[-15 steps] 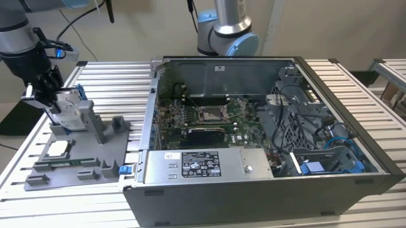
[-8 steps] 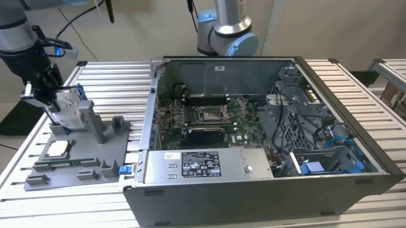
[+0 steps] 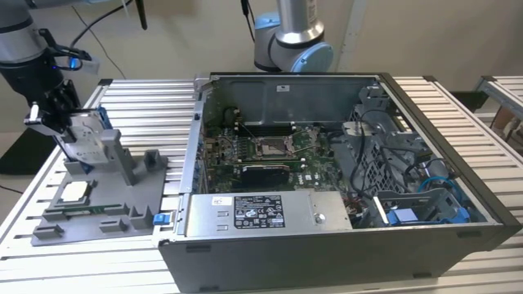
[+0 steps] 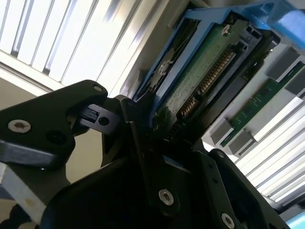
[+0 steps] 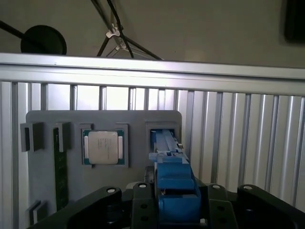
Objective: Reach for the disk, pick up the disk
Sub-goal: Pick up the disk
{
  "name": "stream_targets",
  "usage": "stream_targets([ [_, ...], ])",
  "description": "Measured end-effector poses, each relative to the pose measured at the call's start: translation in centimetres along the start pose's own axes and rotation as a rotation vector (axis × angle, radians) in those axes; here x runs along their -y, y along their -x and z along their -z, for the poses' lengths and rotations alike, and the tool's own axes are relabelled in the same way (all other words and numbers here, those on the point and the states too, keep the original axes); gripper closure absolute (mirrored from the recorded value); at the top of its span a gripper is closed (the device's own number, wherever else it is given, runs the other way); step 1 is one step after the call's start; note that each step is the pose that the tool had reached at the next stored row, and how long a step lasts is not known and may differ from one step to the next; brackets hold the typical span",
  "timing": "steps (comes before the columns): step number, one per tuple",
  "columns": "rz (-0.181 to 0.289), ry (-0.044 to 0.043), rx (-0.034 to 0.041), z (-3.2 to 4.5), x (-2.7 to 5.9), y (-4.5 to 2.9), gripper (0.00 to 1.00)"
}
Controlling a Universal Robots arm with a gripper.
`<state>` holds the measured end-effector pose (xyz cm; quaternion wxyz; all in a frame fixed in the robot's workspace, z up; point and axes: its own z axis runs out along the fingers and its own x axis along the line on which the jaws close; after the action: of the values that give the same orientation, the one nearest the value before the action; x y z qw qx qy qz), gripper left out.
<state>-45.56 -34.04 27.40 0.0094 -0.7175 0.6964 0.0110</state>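
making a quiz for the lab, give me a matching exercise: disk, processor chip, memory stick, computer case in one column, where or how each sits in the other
1 disk
2 processor chip
3 memory stick
4 computer case

a open-sided, at the exterior view's right
b flat in a square recess of the grey tray
c standing on edge at the gripper
d lying in a long narrow slot of the tray

Pairs: 1-c, 2-b, 3-d, 4-a
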Motion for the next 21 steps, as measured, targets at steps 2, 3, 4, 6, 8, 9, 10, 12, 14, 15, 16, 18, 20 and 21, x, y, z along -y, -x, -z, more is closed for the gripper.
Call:
stream_targets([
  [2, 0.000, -0.0001, 0.0000, 0.16, 0.00, 0.00, 1.00],
  [3, 0.000, 0.0000, 0.0000, 0.25, 0.00, 0.00, 1.00],
  [4, 0.000, 0.0000, 0.0000, 0.33, 0.00, 0.01, 1.00],
  [6, 0.000, 0.0000, 0.0000, 0.50, 0.00, 0.01, 1.00],
  [8, 0.000, -0.0001, 0.0001, 0.68, 0.00, 0.02, 1.00],
  [9, 0.000, 0.0000, 0.0000, 0.77, 0.00, 0.02, 1.00],
  [10, 0.000, 0.0000, 0.0000, 0.86, 0.00, 0.02, 1.00],
  [12, 0.000, 0.0000, 0.0000, 1.06, 0.00, 0.03, 1.00],
  [14, 0.000, 0.0000, 0.0000, 1.24, 0.00, 0.03, 1.00],
  [15, 0.000, 0.0000, 0.0001, 1.33, 0.00, 0.04, 1.00],
  [16, 0.000, 0.0000, 0.0000, 1.42, 0.00, 0.04, 1.00],
  [18, 0.000, 0.0000, 0.0000, 1.61, 0.00, 0.05, 1.00],
  [20, 0.000, 0.0000, 0.0001, 1.78, 0.00, 0.05, 1.00],
  [21, 0.000, -0.0001, 0.0001, 1.87, 0.00, 0.05, 1.00],
])
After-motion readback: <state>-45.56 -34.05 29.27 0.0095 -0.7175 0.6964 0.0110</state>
